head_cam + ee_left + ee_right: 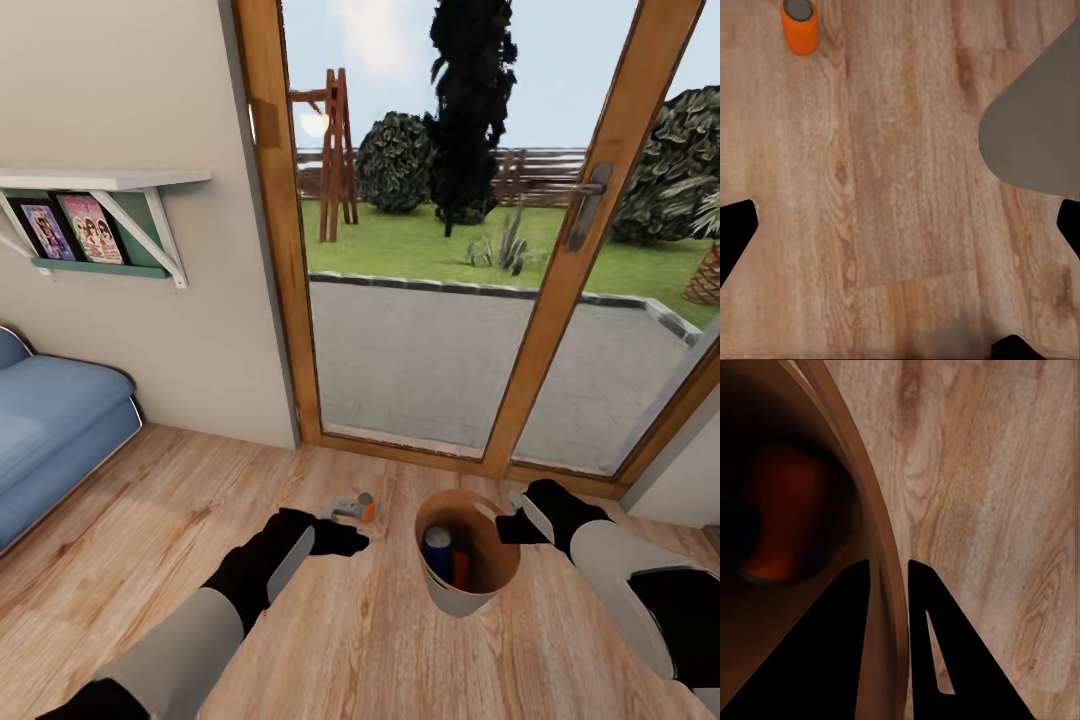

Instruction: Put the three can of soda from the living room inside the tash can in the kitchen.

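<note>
**Trash can held by its rim, one soda can loose on the floor**

The trash can [468,560] stands upright on the plank floor [360,640] in front of the wood-framed glass doors [480,230], its wood-toned inside facing up. Inside it, in the head view, sit a dark blue can [438,548] and an orange can [461,568], side by side against the near wall.

The right tool [518,527] is at the bin's right edge. In the right wrist view its two dark fingers [832,652] straddle the rim [881,577], one inside the wall and one outside, narrowed onto it.

A third soda can [352,508], orange with a grey top, stands upright on the floor just left of the bin, apart from it. In the left wrist view it [799,25] stands well beyond the fingertips.

The left tool [350,543] hovers over bare floor near that can, its fingers [735,232] spread wide at the picture's edges and holding nothing.

A blue sofa [50,430] and a wall shelf [100,215] stand at the left.
</note>
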`<state>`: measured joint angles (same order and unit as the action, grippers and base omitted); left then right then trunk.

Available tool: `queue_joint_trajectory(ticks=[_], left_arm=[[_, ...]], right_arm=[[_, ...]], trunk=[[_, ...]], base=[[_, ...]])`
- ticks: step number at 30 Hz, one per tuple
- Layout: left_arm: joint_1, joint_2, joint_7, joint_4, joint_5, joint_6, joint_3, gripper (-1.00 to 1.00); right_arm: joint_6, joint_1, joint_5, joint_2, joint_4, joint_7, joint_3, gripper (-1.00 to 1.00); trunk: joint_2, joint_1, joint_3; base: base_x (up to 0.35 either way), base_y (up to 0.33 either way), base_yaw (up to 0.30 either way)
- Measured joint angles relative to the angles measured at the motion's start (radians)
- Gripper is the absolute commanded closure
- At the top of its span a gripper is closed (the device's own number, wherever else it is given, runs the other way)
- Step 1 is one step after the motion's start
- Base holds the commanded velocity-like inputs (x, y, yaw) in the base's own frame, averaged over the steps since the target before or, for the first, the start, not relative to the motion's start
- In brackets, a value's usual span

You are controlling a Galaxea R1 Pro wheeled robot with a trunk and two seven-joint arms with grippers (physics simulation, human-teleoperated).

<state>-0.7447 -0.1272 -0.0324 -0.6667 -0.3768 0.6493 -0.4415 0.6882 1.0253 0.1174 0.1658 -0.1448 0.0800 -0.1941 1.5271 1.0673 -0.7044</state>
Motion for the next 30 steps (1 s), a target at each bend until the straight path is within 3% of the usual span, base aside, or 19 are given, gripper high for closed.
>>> queue_joint_trajectory(ticks=[6, 7, 8, 15, 22, 30], left_arm=[[-0.07, 0.0, 0.024, 0.139, -0.002, 0.002, 0.036, -1.0], [-0.091, -0.001, 0.082, 0.181, 0.0, 0.009, 0.061, -1.0], [-0.096, -0.001, 0.099, 0.188, -0.002, 0.012, 0.066, -1.0], [-0.11, -0.002, 0.16, 0.206, -0.004, 0.053, 0.081, -1.0], [-0.111, -0.004, 0.17, 0.2, -0.005, 0.111, 0.082, -1.0], [-0.111, -0.002, 0.171, 0.199, -0.005, 0.12, 0.081, -1.0]], right_arm=[[-0.001, -0.001, 0.006, 0.002, -0.002, 0.004, 0.012, 1.0], [0.0, -0.001, 0.007, 0.002, -0.002, 0.005, 0.014, 1.0], [0.001, -0.001, 0.007, 0.003, -0.002, 0.005, 0.014, 1.0], [0.0, -0.001, 0.005, 0.003, -0.002, 0.004, 0.013, 1.0], [0.0, -0.001, 0.003, 0.003, -0.002, 0.003, 0.011, 1.0], [0.001, -0.001, 0.01, 0.003, -0.003, 0.008, 0.017, 1.0]], trunk=[[0.0, 0.0, 0.0], [0.0, 0.0, 0.0], [0.0, 0.0, 0.001], [0.0, 0.0, 0.002], [0.0, 0.0, 0.002], [0.0, 0.0, 0.002]], base=[[0.0, 0.0, -0.039], [0.0, 0.0, -0.102], [0.0, 0.0, -0.094], [0.0, 0.0, -0.041], [0.0, 0.0, -0.005], [0.0, 0.0, -0.069]])
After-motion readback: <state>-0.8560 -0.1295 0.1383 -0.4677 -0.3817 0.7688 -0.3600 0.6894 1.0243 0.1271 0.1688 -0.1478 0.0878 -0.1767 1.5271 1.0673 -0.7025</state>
